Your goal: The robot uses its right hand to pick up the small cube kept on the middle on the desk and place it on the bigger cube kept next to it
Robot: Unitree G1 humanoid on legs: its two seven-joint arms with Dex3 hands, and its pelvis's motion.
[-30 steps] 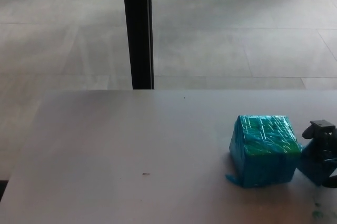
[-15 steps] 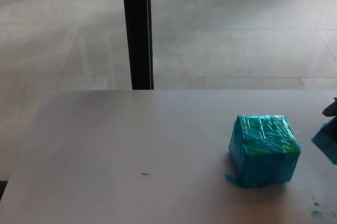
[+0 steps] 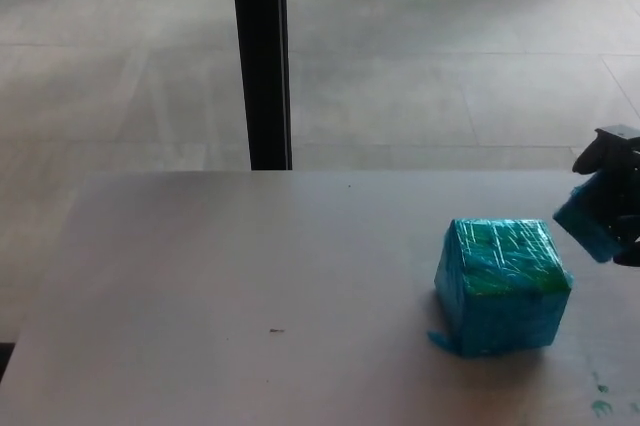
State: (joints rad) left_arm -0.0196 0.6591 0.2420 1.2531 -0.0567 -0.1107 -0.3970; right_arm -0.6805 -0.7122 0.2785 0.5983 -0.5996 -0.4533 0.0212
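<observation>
Blue small cube [image 3: 592, 224] sits gripped in right hand [image 3: 618, 196].

Bigger cube [image 3: 501, 286]: cyan-blue wrap, green streaked top, glossy wrinkles. Small cube [image 3: 592, 218]: plain blue. Right hand [image 3: 618, 196]: black. Table [image 3: 250, 296]: pale grey-mauve, one small dark speck, green smudges at near right corner. Floor [image 3: 450, 56]: grey tiles. Post [image 3: 260, 56]: black.
</observation>
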